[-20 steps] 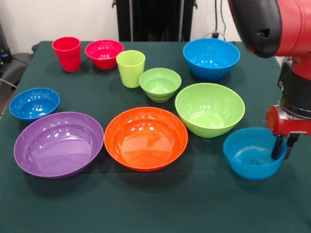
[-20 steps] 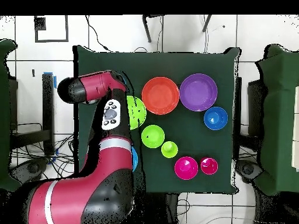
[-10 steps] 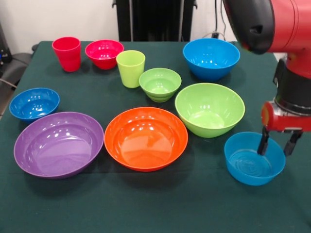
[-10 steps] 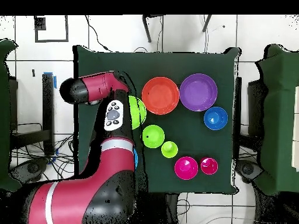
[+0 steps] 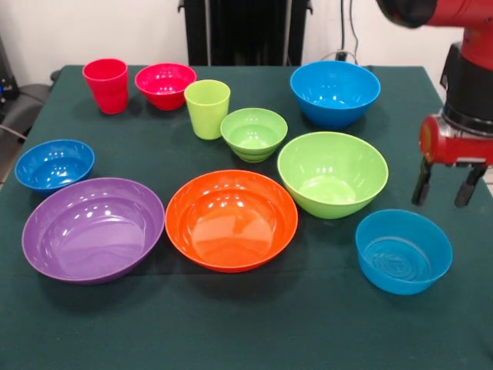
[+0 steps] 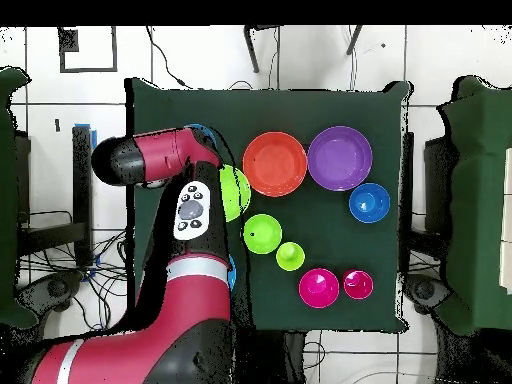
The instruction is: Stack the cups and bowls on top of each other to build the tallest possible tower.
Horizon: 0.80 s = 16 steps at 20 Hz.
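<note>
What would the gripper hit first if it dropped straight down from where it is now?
Probably the far rim of the teal bowl, or the bare green tablecloth just behind it. The open gripper hangs above that bowl's back edge, and depth is unclear.

The Sawyer arm (image 6: pixel 165 300) is glossy red with black joint housings, a pale band near its base and a light grey oval button panel (image 6: pixel 190 208), ending in a red wrist block with two slim black fingers (image 5: pixel 420 183).
</note>
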{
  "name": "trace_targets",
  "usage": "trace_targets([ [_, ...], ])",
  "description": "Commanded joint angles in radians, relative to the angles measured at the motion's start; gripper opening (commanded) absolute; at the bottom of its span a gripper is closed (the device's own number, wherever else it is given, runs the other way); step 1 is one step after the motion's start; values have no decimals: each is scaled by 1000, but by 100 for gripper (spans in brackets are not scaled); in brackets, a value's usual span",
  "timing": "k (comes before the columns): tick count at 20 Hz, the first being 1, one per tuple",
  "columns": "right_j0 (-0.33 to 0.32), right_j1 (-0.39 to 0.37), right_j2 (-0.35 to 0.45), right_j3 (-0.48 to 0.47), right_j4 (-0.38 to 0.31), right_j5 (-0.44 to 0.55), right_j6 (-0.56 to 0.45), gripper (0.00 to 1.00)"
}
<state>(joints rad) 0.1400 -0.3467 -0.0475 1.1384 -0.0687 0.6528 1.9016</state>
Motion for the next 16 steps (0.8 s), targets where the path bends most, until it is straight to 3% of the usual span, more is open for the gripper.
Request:
trace_targets([
  [1,3,-40,65,160,1,78,58,100],
  [11,-19,-89,40,322,-21,-32,88,100],
  [16,-40,-158,47,421,-14,-84,91,100],
])
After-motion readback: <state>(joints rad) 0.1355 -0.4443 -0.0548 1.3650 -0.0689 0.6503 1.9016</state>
